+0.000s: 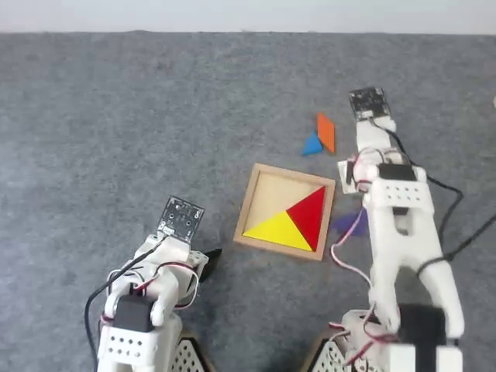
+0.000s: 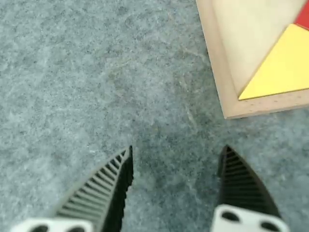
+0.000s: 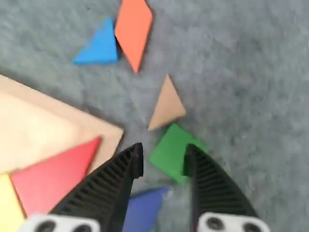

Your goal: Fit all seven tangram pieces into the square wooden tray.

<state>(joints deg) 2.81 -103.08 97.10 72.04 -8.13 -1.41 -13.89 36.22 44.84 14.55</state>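
Two of the seven pieces sit in the wooden tray (image 1: pixel 249 203): a red triangle (image 1: pixel 311 212) and a yellow triangle (image 1: pixel 277 229), meeting along one edge. The other five lie on the grey desk (image 1: pixel 116 116) beyond the tray's far right corner. The right end effector (image 3: pixel 163 152) is part-open and holds nothing. It hangs directly over the green square (image 3: pixel 170 153), which lies just ahead of and between its fingertips (image 3: pixel 136 153). The square has no long axis and seems turned cornerwise to the jaws, so a wrist twist would likely help it close on flat edges. Around it lie a tan triangle (image 3: pixel 166 105), a dark blue piece (image 3: pixel 143 205), a small blue triangle (image 3: pixel 100 46) and an orange parallelogram (image 3: pixel 133 30). The left end effector (image 2: pixel 178 152) is wide open and empty, low over bare desk on the tray's near left side, well apart from the loose pieces. The right arm is plainly the nearer one.
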